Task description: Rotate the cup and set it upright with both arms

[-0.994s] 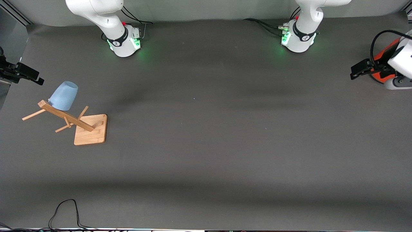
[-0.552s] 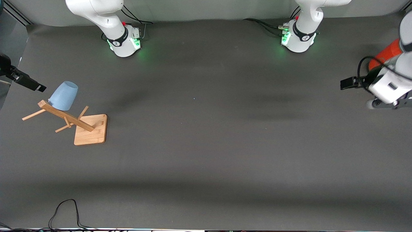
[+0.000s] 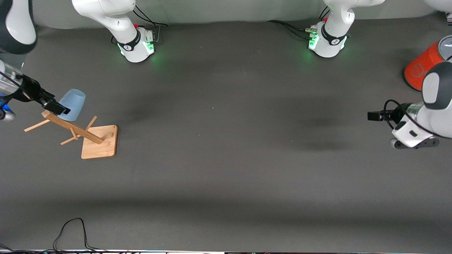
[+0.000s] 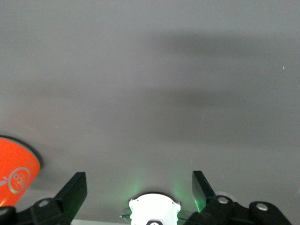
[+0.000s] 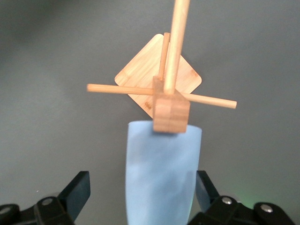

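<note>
Grey table [image 3: 226, 169]; cup [image 3: 73, 102] apparently racked.

No legible text or labels.

place: robotics lab | evidence: two white Franka arms [image 3: 116, 17], green-lit bases [image 3: 326, 44] bolted along one table edge | dark grey mat [image 3: 226, 169] | loose cable [image 3: 70, 229] at camera-side edge

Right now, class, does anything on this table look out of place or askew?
Yes: the cup hangs mouth-down on a peg of the wooden rack rather than standing upright. The right gripper is open around it. The left gripper, open, hangs over bare table near the orange can.
</note>
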`<state>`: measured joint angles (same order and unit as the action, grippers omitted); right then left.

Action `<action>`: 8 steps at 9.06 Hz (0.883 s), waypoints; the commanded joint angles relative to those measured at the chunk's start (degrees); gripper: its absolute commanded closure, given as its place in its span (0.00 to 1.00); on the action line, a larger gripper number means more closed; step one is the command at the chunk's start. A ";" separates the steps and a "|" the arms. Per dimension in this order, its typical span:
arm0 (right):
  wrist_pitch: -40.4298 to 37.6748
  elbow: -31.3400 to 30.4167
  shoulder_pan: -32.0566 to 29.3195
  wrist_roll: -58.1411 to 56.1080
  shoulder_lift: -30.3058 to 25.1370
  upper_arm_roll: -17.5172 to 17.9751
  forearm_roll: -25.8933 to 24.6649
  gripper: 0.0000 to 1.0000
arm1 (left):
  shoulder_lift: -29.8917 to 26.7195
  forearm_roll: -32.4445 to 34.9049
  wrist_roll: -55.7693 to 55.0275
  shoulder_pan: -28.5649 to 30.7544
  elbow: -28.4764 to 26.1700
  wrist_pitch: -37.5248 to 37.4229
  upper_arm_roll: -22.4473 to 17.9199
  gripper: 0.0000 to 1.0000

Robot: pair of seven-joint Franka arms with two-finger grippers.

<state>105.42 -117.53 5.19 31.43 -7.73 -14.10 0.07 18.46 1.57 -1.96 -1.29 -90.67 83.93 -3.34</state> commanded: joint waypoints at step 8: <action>5.15 -6.13 0.34 0.47 -1.23 -0.84 0.72 0.47 | 8.15 -0.78 -5.42 -3.09 11.57 -15.82 0.61 0.00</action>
<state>110.24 -123.31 5.24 31.43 -7.65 -14.75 0.10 24.12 1.30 -5.55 -3.20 -80.92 69.67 -2.41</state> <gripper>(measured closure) 0.181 0.000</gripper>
